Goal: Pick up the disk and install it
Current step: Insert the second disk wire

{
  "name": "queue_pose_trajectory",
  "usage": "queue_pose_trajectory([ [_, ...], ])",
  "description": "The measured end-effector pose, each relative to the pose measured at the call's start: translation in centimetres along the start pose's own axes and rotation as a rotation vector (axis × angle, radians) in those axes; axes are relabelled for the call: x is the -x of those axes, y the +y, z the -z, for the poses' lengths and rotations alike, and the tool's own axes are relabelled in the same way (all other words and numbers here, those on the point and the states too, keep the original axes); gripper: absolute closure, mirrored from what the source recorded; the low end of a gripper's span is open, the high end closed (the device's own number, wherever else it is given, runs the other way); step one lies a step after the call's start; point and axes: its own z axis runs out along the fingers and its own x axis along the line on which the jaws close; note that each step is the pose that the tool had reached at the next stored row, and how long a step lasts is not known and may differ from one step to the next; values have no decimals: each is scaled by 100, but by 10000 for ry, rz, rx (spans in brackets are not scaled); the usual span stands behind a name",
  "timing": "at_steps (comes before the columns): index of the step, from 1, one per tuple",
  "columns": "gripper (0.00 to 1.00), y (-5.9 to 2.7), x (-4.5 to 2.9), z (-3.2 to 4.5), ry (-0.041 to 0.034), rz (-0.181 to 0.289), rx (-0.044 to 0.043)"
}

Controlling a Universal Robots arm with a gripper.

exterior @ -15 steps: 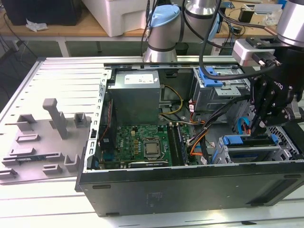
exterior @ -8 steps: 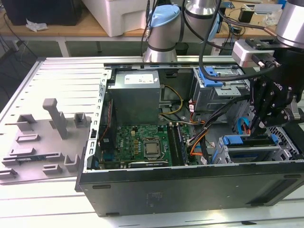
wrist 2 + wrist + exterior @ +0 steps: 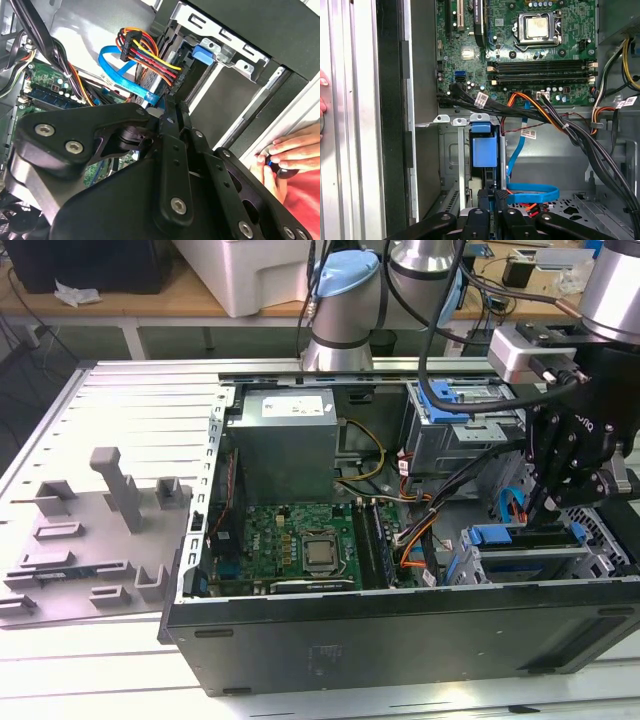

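Pincer (image 3: 492,207) pinching disk (image 3: 484,150) edge-on, apparently part-seated in drive cage (image 3: 451,150); keep rails square, push steadily.

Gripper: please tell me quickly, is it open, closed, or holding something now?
Gripper: shut on the disk, seen edge-on in its bay inside the computer case.

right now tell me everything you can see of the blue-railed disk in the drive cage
The disk with blue plastic carrier rails stands edge-on in a slot of the grey metal drive cage, so it reads as a blue strip with a blue tab at its end. In the exterior view it sits low in the open computer case, directly under the black gripper. Whether the fingers grip it cannot be told.
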Motion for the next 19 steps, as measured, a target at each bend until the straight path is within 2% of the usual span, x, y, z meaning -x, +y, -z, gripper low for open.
queue_pose_trajectory([
  [5,84,0,3,-7,-2,0,0],
  [6,84,0,34,-18,0,10,-1],
  [8,84,-9,38,-55,-1,51,-5],
  [19,84,-12,40,-74,-2,89,-9],
])
